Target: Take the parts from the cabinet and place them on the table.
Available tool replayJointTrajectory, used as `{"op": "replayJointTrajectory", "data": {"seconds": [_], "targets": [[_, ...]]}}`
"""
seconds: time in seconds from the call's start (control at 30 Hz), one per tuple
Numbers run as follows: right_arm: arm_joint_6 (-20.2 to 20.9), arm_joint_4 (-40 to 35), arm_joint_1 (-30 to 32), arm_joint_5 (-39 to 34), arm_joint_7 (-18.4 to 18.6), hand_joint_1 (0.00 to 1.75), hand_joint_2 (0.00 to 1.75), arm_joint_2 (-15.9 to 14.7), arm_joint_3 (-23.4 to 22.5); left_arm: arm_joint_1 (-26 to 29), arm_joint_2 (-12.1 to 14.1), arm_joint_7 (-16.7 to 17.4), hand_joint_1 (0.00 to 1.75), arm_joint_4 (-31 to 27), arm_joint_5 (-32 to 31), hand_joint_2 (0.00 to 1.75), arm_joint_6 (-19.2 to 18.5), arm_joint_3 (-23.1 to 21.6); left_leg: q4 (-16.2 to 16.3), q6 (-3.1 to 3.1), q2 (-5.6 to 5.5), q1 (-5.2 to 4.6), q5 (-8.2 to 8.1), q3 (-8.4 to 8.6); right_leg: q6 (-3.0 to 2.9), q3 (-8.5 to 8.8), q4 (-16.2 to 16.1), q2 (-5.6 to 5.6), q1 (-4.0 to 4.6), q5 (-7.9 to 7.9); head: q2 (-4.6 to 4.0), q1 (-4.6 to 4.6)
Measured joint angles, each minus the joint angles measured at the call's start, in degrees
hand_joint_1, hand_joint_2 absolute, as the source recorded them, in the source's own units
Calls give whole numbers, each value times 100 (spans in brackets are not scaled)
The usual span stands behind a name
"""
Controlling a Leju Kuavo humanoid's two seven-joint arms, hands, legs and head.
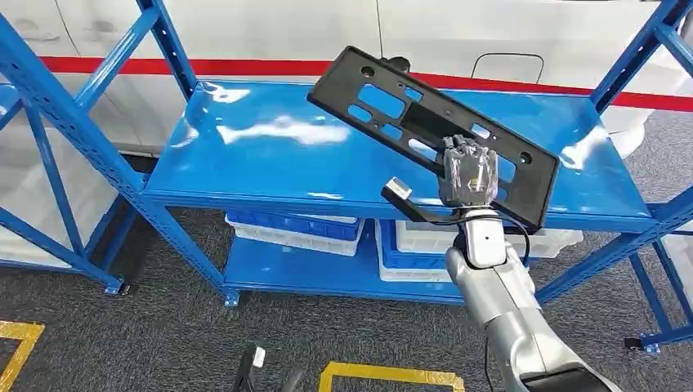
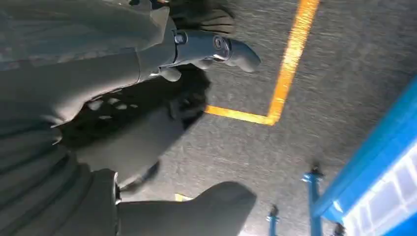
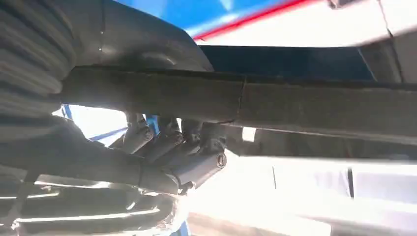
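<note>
Above the blue shelf [image 1: 270, 155], at four o'clock in the head view, the right hand [image 1: 468, 171] grips a black panel [image 1: 384, 102], lifted clear, table placement pending. Left wrist view: left hand [image 2: 147, 64] hangs empty, fingers loosely apart. Right wrist view: fingers [image 3: 167, 142] wrap the panel's edge.

A long black plastic panel [image 1: 425, 131] with cut-out slots is tilting above the blue shelf [image 1: 270, 155], gripped along its lower edge.

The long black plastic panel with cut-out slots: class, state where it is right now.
In the head view, the long black plastic panel is held tilted above the blue metal shelf, gripped near its right end by the right robot hand.
</note>
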Motion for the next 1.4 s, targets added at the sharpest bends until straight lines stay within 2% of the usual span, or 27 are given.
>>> {"op": "replayJointTrajectory", "data": {"seconds": [0.13,0.47,0.67,0.87,0.9,0.93,0.97,1.03,1.07,1.1,1.13,1.17,1.2,1.23,1.27,1.3,1.37,1.4], "targets": [[109,-662,144,-85,-146,175,175,41,164,16,79,-37,0,98,-13,175,-22,4,-1,-1,3,0,0,8,-2,11,-1,1,0,0,0,2],[114,-1313,377,-341,-315,175,175,28,363,68,181,-98,0,190,33,175,-20,11,1,4,-3,-11,6,11,-1,19,-1,-2,-1,3,0,4],[275,-1969,671,-682,-474,175,175,-9,479,107,238,-9,0,229,70,175,9,15,21,17,-5,-28,-13,2,4,24,-10,-3,-42,3,0,4],[306,-2841,1051,-1133,-592,175,175,-131,511,108,291,-9,0,249,39,175,83,15,38,70,-8,-34,-26,-2,26,46,-42,-3,-56,12,0,2],[306,-3045,1141,-1240,-610,175,175,-171,511,108,291,-7,0,249,31,175,83,15,-61,118,6,40,17,66,43,18,-13,-7,0,-23,0,2],[306,-3252,1238,-1334,-643,175,175,-245,509,107,293,-4,0,251,22,175,85,15,-104,133,15,33,27,108,44,-31,146,-28,-33,-108,0,9],[308,-3438,1300,-1426,-675,175,175,-304,507,102,299,-2,0,260,4,175,92,17,-101,159,24,43,33,115,3,-188,484,-29,-32,-282,0,30],[306,-3775,1505,-1562,-741,175,175,-439,503,106,302,0,0,273,-7,175,120,15,-99,161,30,45,29,111,-40,-682,1459,-29,-36,-669,0,33],[295,-3903,1634,-1593,-765,175,175,-505,498,115,310,-2,0,277,-13,175,144,15,-95,156,28,46,25,109,-20,-849,1798,-29,-39,-754,0,39],[284,-4040,1765,-1632,-793,175,175,-575,494,125,317,-6,0,288,-20,175,175,15,-93,149,23,52,20,112,21,-886,1847,-30,-48,-726,0,37],[273,-4162,1878,-1665,-811,175,175,-631,489,129,326,-17,0,295,-28,175,184,15,-85,140,15,61,16,112,84,-761,1575,-32,-71,-586,0,39],[266,-4257,1953,-1696,-824,175,175,-682,474,128,326,-20,0,297,-35,175,195,18,-61,117,13,75,2,112,149,-523,1094,-38,-91,-384,0,39],[249,-4360,2021,-1731,-837,175,175,-724,454,127,326,-28,0,297,-48,175,212,15,-21,76,12,102,-26,111,213,-200,474,-55,-125,-160,0,37],[227,-4432,2077,-1753,-844,175,175,-756,439,123,337,-35,0,302,-57,175,241,15,40,18,16,95,-64,106,224,7,59,-89,-143,-79,0,57],[188,-4481,2131,-1770,-857,175,175,-769,433,117,352,-39,0,310,-59,175,258,15,65,-29,15,53,-97,84,166,49,110,-61,-91,-56,0,87],[173,-4556,2187,-1777,-870,175,175,-780,424,119,354,-44,0,317,-66,175,282,15,85,-50,15,54,-101,84,64,20,129,-34,-85,-47,0,63],[173,-4632,2262,-1779,-870,175,175,-820,400,116,367,-48,0,326,-66,175,286,17,84,-84,20,73,-86,90,-8,0,149,-24,-68,-48,0,57],[170,-4668,2281,-1790,-872,175,175,-831,396,115,376,-48,0,332,-63,175,291,18,107,-106,14,95,-108,74,-65,1,134,-23,-124,-25,0,55]]}}
